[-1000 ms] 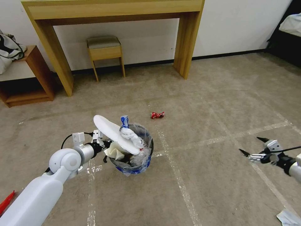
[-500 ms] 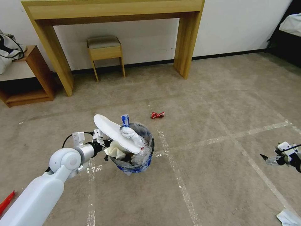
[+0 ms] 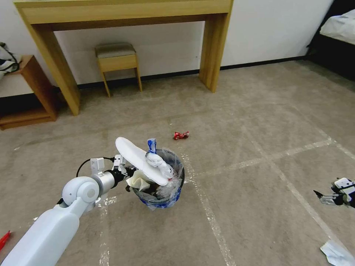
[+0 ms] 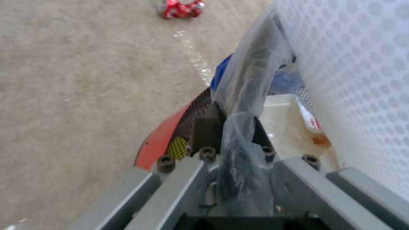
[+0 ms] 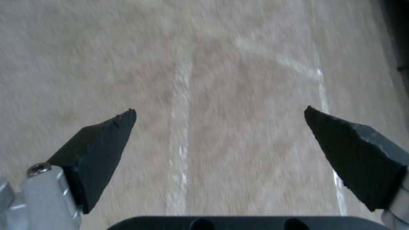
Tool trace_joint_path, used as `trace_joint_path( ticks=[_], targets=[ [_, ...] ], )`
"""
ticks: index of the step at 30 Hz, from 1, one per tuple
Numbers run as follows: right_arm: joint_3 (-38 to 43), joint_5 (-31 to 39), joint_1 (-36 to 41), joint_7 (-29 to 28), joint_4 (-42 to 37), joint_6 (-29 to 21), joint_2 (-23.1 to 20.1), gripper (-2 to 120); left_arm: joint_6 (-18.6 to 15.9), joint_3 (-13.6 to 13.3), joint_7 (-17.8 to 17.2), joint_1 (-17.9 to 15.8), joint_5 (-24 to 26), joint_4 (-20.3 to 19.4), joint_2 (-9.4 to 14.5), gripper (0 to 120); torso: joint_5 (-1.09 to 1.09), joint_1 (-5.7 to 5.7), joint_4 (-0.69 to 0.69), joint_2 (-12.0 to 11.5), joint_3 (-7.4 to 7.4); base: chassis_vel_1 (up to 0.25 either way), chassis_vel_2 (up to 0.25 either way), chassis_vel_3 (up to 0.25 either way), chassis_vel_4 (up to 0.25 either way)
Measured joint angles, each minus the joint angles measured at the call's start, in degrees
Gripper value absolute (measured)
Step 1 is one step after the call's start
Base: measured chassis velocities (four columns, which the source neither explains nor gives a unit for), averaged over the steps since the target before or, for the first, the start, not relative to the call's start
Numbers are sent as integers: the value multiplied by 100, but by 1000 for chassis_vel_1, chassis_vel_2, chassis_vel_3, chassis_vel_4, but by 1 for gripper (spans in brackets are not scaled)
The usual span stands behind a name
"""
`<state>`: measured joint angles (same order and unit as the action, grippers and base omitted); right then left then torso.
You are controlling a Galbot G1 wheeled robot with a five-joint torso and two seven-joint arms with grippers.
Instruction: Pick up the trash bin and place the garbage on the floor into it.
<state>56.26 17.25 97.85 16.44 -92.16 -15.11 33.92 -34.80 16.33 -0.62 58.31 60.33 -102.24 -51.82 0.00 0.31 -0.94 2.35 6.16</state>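
The trash bin [image 3: 162, 194], lined with a clear-and-blue bag, hangs just above the carpet with my left gripper [image 3: 128, 177] shut on its left rim. The left wrist view shows that gripper [image 4: 226, 126] pinching the rim and bag, beside the bin's red side [image 4: 159, 143]. A white slipper sole [image 3: 138, 160] and crumpled tissue [image 3: 157, 162] stick out of the full bin. A red crumpled can [image 3: 181, 135] [image 4: 181, 8] lies on the floor beyond the bin. A pale tissue [image 3: 336, 253] lies at the bottom right. My right gripper [image 3: 325, 197] [image 5: 219, 111] hovers open above bare carpet, holding nothing.
A wooden desk [image 3: 122, 14] with a stool [image 3: 114, 59] under it stands along the far wall. A low wooden shelf [image 3: 29, 92] is at the left and a dark bed [image 3: 332, 40] at the right. Tape lines cross the carpet. A red object [image 3: 3, 238] lies at the lower left.
My right gripper has pulled back toward the right edge and lower. The whole view has shifted slightly as the camera turned right. The left gripper still holds the bin.
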Motion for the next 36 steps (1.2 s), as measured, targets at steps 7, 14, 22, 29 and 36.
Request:
trace_joint_path(
  ticks=[7,14,22,29,36],
  targets=[
    [17,-182,-5,-19,325,9,-3,100,10,23,-86,8,106,-41,6,1,1,0,-2,0,0,-60,-59,-56,-69],
    [-25,-317,-50,-4,1277,-532,-204,100,23,90,-161,-7,184,-100,29,1,-1,0,2,0,0,-7,-4,-5,-7],
    [-1251,656,-1147,-214,2324,-1383,-99,100,26,76,-210,14,188,-134,44,1,3,0,1,0,1,0,0,0,0],
    [-2328,994,-2302,-300,3432,-1564,194,100,27,75,-274,31,276,-191,156,1,-1,0,1,0,1,0,0,0,0],
    [-3007,1032,-3256,-301,4062,-1532,572,100,28,103,-294,38,317,-159,228,1,-1,0,3,0,1,0,0,0,0]
  ],
)
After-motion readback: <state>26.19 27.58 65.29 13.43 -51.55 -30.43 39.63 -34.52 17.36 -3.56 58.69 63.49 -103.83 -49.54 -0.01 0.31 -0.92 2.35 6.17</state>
